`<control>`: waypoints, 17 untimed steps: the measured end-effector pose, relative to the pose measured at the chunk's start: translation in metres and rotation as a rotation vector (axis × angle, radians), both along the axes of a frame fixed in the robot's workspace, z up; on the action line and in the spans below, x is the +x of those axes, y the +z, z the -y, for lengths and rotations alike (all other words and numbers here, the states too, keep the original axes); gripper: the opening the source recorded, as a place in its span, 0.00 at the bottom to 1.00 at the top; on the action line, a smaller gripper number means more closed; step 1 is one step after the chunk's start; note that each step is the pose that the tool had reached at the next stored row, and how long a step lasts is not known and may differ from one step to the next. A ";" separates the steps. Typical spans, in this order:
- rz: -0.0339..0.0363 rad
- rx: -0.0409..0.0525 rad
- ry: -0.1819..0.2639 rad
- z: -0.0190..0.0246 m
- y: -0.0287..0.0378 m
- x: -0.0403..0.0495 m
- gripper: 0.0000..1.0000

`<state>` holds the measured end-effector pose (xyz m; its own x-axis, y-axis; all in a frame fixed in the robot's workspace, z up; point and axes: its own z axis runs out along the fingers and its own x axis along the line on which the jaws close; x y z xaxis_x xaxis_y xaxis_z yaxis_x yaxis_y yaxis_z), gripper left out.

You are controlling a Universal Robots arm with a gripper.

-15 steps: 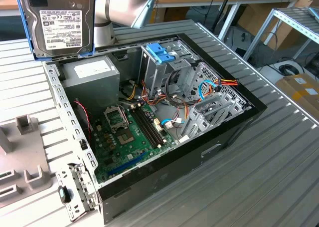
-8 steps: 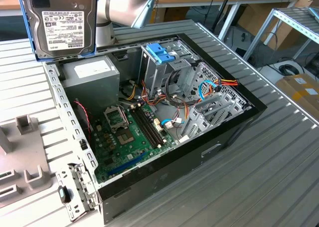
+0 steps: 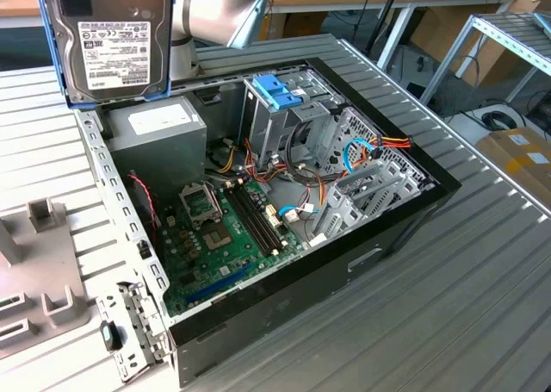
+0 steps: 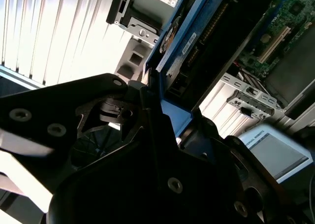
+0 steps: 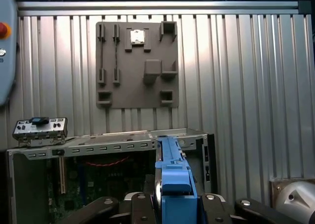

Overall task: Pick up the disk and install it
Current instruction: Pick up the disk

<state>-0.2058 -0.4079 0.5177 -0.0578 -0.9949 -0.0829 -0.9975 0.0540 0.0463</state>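
Between the closed jaws of the downward-pointing black gripper (image 5: 173,207) stands the disk (image 3: 115,49), gripped upright: flat silver metal, white label, blue plastic frame. Beneath the gripper lies the open computer case (image 3: 362,263).

Disk (image 3: 116,43): silver metal body, white paper label, smooth blue plastic frame, slight gloss. Hand (image 5: 176,209): matt black, plastic or metal unclear. Table (image 3: 448,306): ribbed grey metal, satin sheen. Case (image 3: 344,280): black painted shell, bare perforated steel inside. Power supply box (image 3: 159,142): dull grey metal. Cage handle (image 3: 277,90): glossy blue plastic. Fixture plate (image 5: 138,61): matt grey plastic.
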 end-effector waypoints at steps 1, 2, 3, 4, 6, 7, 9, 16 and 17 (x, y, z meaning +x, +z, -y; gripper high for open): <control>-0.0001 0.0000 0.000 0.0005 0.0000 0.0004 0.37; -0.0001 0.0000 0.000 0.0010 0.0000 0.0007 0.37; 0.0000 0.0000 0.000 0.0014 -0.0001 0.0010 0.37; 0.0000 0.0000 0.000 0.0019 -0.0001 0.0014 0.37; 0.0000 0.0000 0.000 0.0027 -0.0001 0.0020 0.37; 0.0000 0.0000 0.000 0.0032 -0.0002 0.0024 0.37; 0.0000 0.0000 0.000 0.0043 -0.0002 0.0032 0.37; -0.0001 -0.0001 0.000 0.0080 -0.0004 0.0057 0.37; 0.0000 0.0000 0.000 0.0086 -0.0004 0.0061 0.37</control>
